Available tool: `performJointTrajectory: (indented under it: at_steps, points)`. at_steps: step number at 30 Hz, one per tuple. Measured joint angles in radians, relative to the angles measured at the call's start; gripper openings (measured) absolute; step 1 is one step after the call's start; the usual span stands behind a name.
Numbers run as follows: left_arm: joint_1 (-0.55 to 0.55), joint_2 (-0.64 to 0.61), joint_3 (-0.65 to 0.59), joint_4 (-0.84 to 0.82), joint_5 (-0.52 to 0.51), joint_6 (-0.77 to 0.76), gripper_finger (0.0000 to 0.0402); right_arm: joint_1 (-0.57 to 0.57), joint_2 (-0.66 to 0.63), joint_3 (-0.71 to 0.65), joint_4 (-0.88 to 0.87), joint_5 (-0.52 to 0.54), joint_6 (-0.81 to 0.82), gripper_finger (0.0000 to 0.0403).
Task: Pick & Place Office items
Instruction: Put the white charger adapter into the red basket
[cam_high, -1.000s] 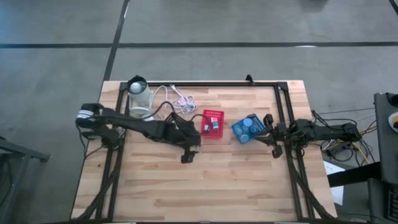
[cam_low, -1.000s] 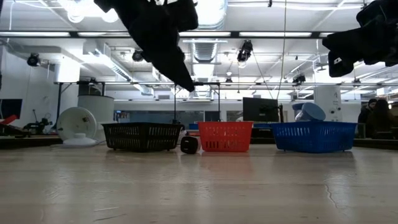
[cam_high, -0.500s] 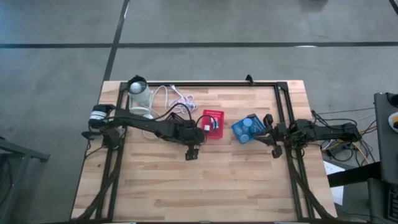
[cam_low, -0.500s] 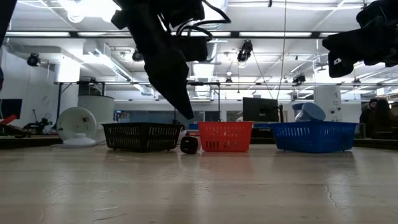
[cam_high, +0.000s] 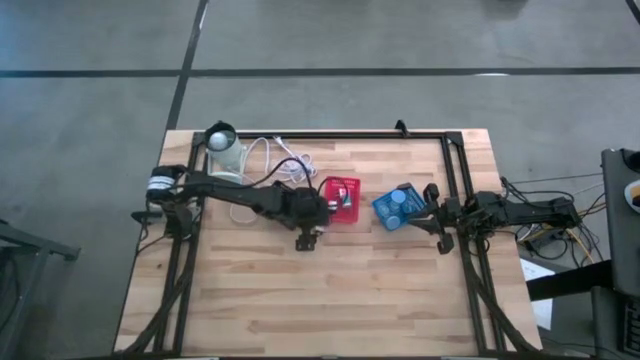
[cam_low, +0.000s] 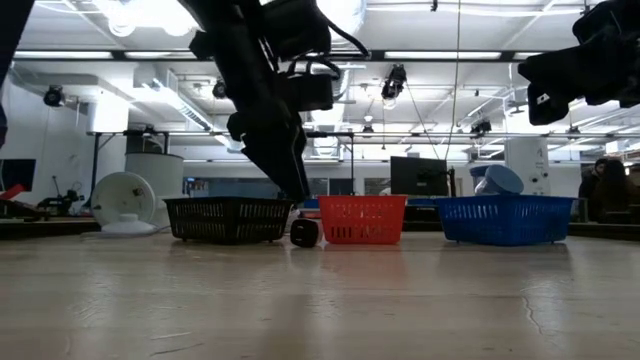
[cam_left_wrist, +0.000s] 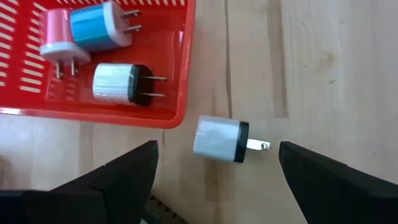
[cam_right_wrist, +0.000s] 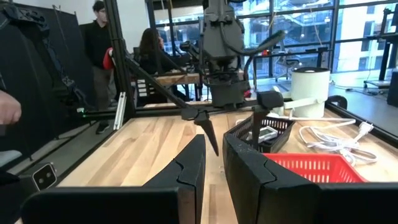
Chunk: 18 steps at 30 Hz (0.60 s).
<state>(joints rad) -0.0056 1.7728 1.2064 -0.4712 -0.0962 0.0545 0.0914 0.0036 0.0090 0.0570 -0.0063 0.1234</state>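
A: Swinging in, the left gripper (cam_left_wrist: 214, 168) has moved over the white wall charger (cam_left_wrist: 221, 138); fingers spread wide, nothing held.

B: Charger lies on the table beside the red basket (cam_left_wrist: 163, 118); pickup looks next; right gripper (cam_right_wrist: 212, 163) nearly together, waiting.

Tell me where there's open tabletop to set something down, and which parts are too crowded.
The broad wooden table in front of the red bin and blue bin is bare from edge to edge. It is crowded at the back: the white lamp, its cable, the bins, and the open left hand over a white charger plug beside the red bin.
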Motion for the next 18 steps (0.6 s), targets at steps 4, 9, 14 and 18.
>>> performJointTrajectory:
  at_steps: [4, 9, 14, 18]
  points:
    - [0.007, 0.015, -0.001, 0.001, 0.009, 0.029, 0.0337, 0.000, 0.000, 0.000, 0.000, 0.000, -0.003, 0.0054]
    - [0.007, 0.029, -0.001, 0.009, 0.009, 0.050, 0.0337, 0.000, 0.000, 0.000, 0.000, 0.000, -0.003, 0.0054]
    - [0.016, 0.031, -0.001, 0.012, 0.012, 0.057, 0.0337, 0.000, 0.004, 0.000, -0.001, 0.000, -0.002, 0.0054]
    - [0.033, 0.031, -0.006, 0.017, 0.053, 0.058, 0.0333, 0.000, 0.006, 0.000, -0.001, 0.000, 0.001, 0.0054]
